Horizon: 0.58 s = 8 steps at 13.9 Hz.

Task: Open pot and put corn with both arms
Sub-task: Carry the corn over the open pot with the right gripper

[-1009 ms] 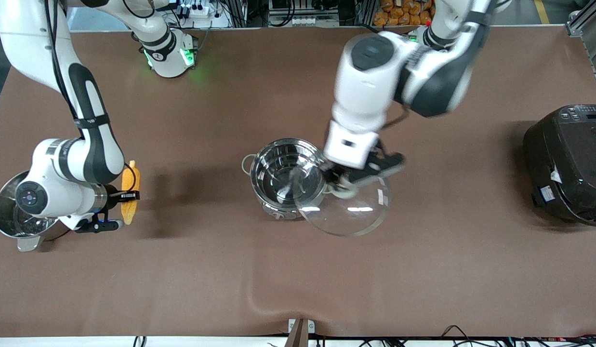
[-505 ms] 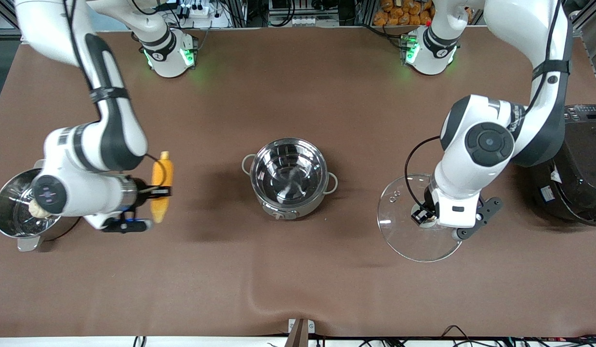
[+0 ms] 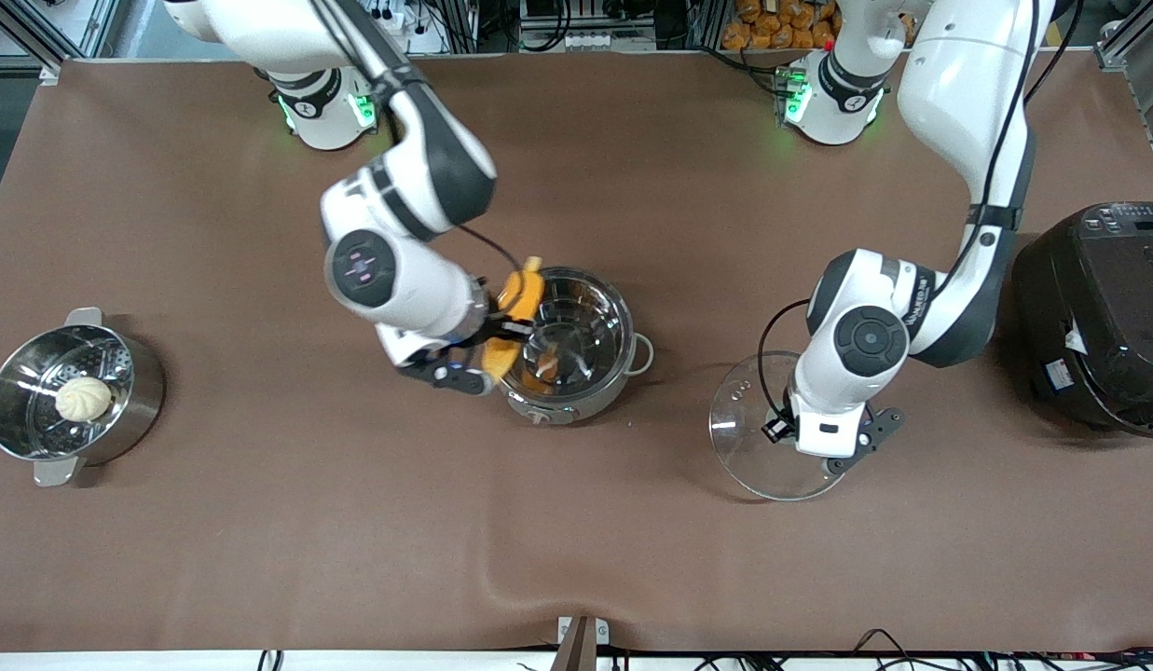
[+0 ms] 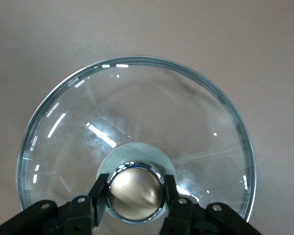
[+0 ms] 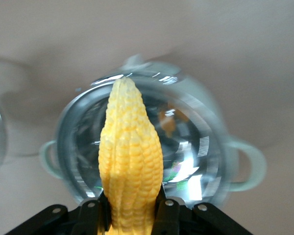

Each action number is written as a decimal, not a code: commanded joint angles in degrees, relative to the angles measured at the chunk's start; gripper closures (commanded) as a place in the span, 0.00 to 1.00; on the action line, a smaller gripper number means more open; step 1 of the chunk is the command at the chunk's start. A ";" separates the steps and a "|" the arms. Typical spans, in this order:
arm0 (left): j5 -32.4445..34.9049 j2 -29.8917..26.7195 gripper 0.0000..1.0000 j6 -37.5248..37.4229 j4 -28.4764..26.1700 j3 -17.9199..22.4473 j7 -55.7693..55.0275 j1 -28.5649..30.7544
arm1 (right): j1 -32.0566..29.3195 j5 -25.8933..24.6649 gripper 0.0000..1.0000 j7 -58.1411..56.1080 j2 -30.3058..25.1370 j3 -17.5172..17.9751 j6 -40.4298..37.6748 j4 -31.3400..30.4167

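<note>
The shiny steel pot (image 3: 576, 359) stands open mid-table, its two loop handles showing; it also shows in the right wrist view (image 5: 196, 161). My right gripper (image 3: 503, 334) is shut on the yellow corn (image 3: 515, 315) and holds it over the pot's rim at the right arm's side; the right wrist view shows the cob (image 5: 130, 161) between the fingers (image 5: 94, 215). My left gripper (image 3: 800, 424) is shut on the copper knob (image 4: 135, 192) of the glass lid (image 3: 748, 443), low over or on the table beside the pot toward the left arm's end.
A steel steamer pot (image 3: 129, 401) with a white bun (image 3: 83, 398) stands at the right arm's end. A large black rice cooker (image 3: 1103, 312) stands at the left arm's end.
My right gripper has carried the corn from near the steamer pot across to over the pot's rim. My left gripper has moved the lid away from the pot.
</note>
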 commanded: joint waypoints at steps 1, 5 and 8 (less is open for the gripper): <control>2.48 -2.44 1.00 4.50 -5.86 -0.42 -0.71 1.02 | 2.02 3.07 0.84 2.44 4.81 -0.57 5.02 2.09; 2.49 -2.61 0.90 6.10 -8.69 -0.42 -0.89 1.02 | 2.73 2.02 0.00 2.53 5.09 -0.75 4.86 0.60; 2.57 -3.40 0.00 5.92 -9.65 -0.42 -1.15 0.93 | 3.35 0.43 0.00 2.01 4.12 -0.92 3.72 -1.07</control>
